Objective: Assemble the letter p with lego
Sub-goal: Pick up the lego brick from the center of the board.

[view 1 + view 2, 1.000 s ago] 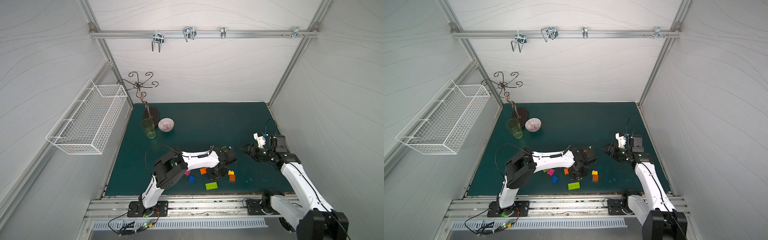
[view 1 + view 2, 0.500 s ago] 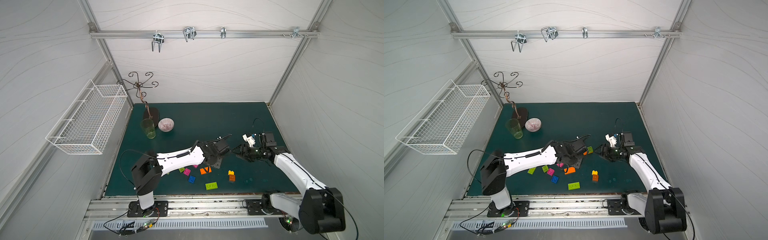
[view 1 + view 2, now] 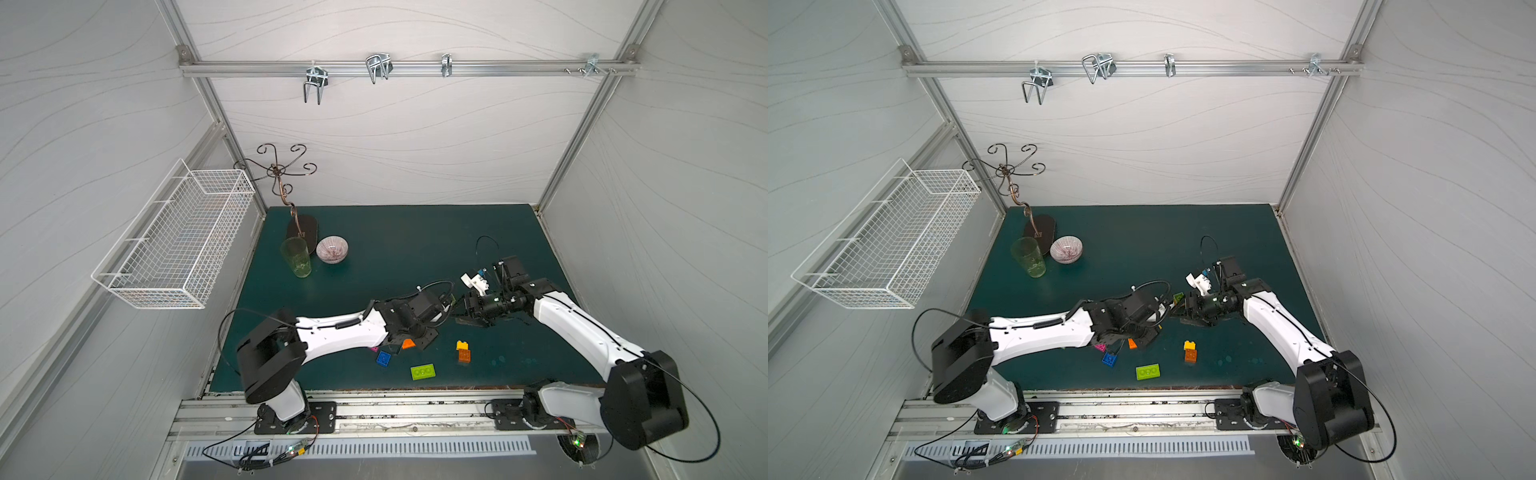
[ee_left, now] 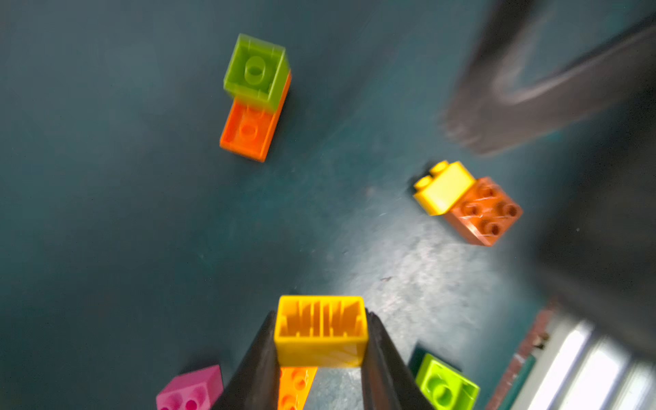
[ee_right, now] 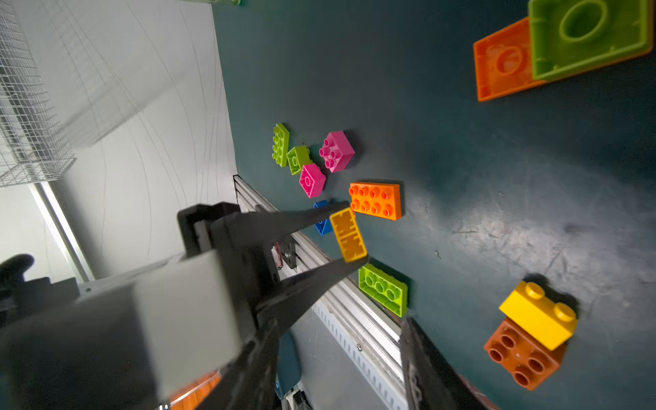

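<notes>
My left gripper (image 4: 321,319) is shut on a yellow lego brick (image 4: 321,330), held hollow side outward well above the mat; the right wrist view shows the same brick (image 5: 348,234) between the left fingers. In both top views this gripper (image 3: 424,337) (image 3: 1148,338) hangs over an orange brick (image 3: 408,343). My right gripper (image 5: 337,319) is open with nothing in it and sits close by on the right (image 3: 463,316). Loose lego lies around: a lime brick on an orange one (image 4: 255,71), a yellow brick on a dark orange one (image 3: 462,345), a lime oblong (image 3: 423,371), blue (image 3: 384,358) and magenta (image 5: 337,151).
A green glass cup (image 3: 296,257), a patterned bowl (image 3: 331,249) and a curled metal stand (image 3: 301,228) sit at the mat's back left. A white wire basket (image 3: 178,245) hangs on the left wall. The mat's front edge meets a metal rail (image 3: 374,409).
The right gripper has moved left and toward the front, closing in on the left gripper. The left arm's elbow has swung left while its gripper stays over the bricks, still holding the yellow brick.
</notes>
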`<action>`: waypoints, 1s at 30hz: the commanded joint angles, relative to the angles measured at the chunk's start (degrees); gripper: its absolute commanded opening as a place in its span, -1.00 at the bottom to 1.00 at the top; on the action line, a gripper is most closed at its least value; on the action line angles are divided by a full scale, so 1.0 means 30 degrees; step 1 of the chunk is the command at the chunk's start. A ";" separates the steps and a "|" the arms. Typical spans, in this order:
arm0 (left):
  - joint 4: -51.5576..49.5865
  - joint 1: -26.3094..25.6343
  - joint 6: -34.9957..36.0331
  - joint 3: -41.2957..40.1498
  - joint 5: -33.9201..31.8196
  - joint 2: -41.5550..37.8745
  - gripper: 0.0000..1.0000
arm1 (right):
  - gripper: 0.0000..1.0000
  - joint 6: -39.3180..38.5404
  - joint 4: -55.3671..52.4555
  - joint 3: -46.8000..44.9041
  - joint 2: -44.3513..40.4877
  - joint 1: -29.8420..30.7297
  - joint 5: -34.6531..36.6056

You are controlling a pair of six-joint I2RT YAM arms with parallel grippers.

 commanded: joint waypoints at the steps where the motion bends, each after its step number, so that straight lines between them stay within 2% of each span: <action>1: 0.3456 -0.0274 0.1349 -0.0884 0.1232 -0.1418 -0.44 | 0.10 0.0000 -0.0803 0.0585 0.0412 0.0397 -0.0763; 5: 0.3883 -0.0259 0.1486 -0.1691 0.1677 -0.2282 -0.46 | 0.05 -0.0087 -0.1120 0.1292 0.1148 0.1414 -0.1225; 12: 0.3401 -0.0274 0.1699 -0.1511 0.1799 -0.2355 -0.48 | -0.04 -0.0816 -0.2602 0.2698 0.1918 0.3011 -0.0496; 24: 0.3254 -0.0230 0.1855 -0.1333 0.1424 -0.2519 -0.48 | -0.11 -0.1380 -0.3108 0.2239 0.1708 0.3589 0.0182; 30: 0.3020 -0.0230 0.1875 -0.1132 0.1479 -0.2451 -0.48 | -0.13 -0.1721 -0.3739 0.2437 0.1643 0.3761 0.1705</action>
